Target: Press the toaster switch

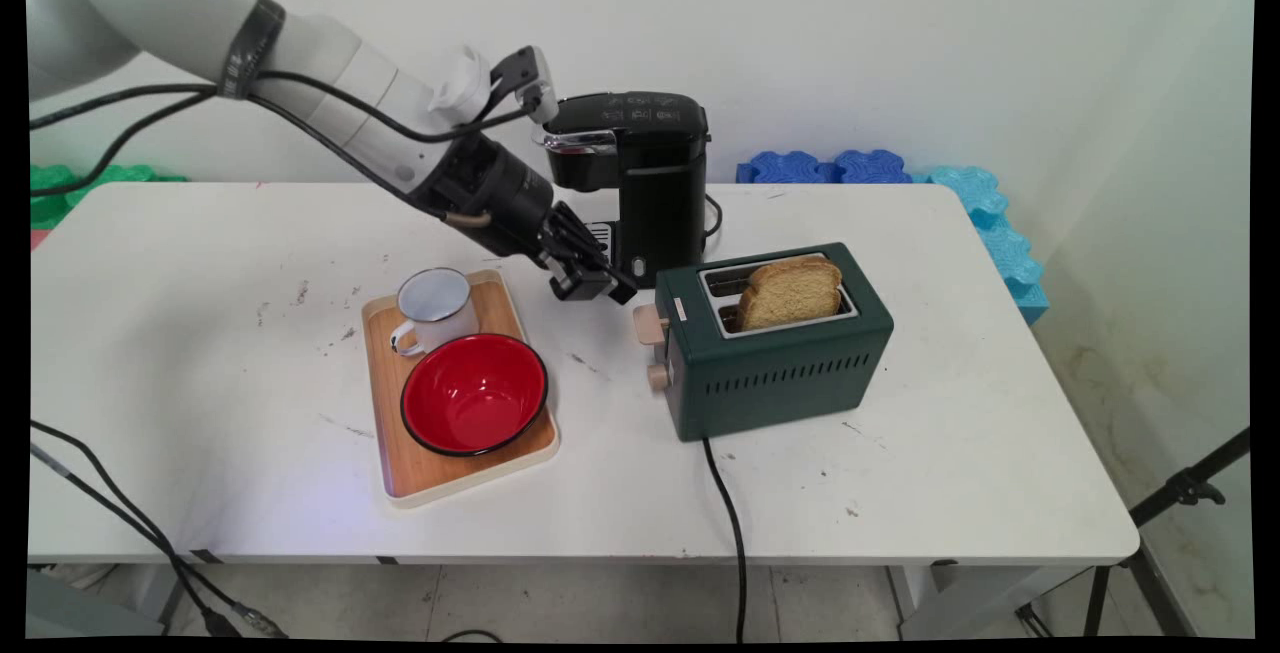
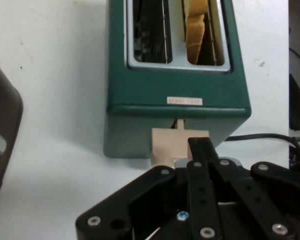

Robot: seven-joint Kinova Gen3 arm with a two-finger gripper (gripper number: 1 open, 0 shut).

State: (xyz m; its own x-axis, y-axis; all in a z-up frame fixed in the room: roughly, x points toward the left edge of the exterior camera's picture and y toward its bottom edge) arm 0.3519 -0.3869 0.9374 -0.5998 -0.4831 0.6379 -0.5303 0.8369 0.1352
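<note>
A dark green two-slot toaster [image 1: 790, 373] stands right of the table's middle, with one slice of toast [image 1: 792, 293] sticking up out of a slot. Its beige lever [image 1: 650, 323] sits high on the end facing left, with a small beige knob [image 1: 657, 376] below it. My gripper [image 1: 612, 285] hovers just left of and above that lever, shut with nothing in it. In the hand view the gripper's tips [image 2: 200, 144] lie right over the lever [image 2: 167, 145]; beyond it are the toaster [image 2: 175, 107] and the toast [image 2: 195, 30].
A black coffee machine [image 1: 640, 183] stands right behind the gripper. A wooden tray [image 1: 420, 478] to the left holds a white enamel mug [image 1: 432, 308] and a red bowl [image 1: 474, 393]. The toaster's black cord [image 1: 735, 533] runs off the front edge. Blue foam mats [image 1: 880, 168] lean at the back right.
</note>
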